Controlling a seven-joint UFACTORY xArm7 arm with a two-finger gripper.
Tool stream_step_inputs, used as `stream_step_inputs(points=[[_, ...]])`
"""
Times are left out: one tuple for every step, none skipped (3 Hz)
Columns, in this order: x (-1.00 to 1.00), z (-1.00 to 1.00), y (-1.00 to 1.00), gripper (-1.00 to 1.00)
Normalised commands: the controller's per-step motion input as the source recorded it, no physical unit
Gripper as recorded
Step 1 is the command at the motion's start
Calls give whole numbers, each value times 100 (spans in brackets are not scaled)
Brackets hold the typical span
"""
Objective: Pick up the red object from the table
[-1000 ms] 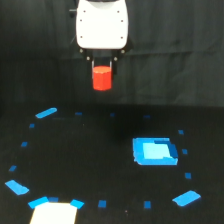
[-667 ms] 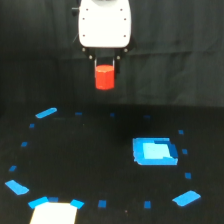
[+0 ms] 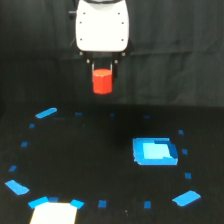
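Note:
The red object (image 3: pixel 102 81) is a small red-orange upright cylinder held in the air below the white gripper body, well above the black table (image 3: pixel 100 165). My gripper (image 3: pixel 102 70) is shut on its upper part; the dark fingers flank it on both sides. The cylinder's lower part hangs free against the dark backdrop.
A blue square patch (image 3: pixel 155 151) lies on the table toward the exterior view's right. Small blue tape pieces form a ring on the table, such as one at the back left (image 3: pixel 46 113). A pale rectangle (image 3: pixel 54 213) lies at the front left.
The gripper and the red object have shifted a little lower in the frame. The grip on the cylinder is unchanged.

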Motion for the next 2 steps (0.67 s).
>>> stream_step_inputs(points=[[29, 0, -2, -100], [-7, 4, -27, -100]])
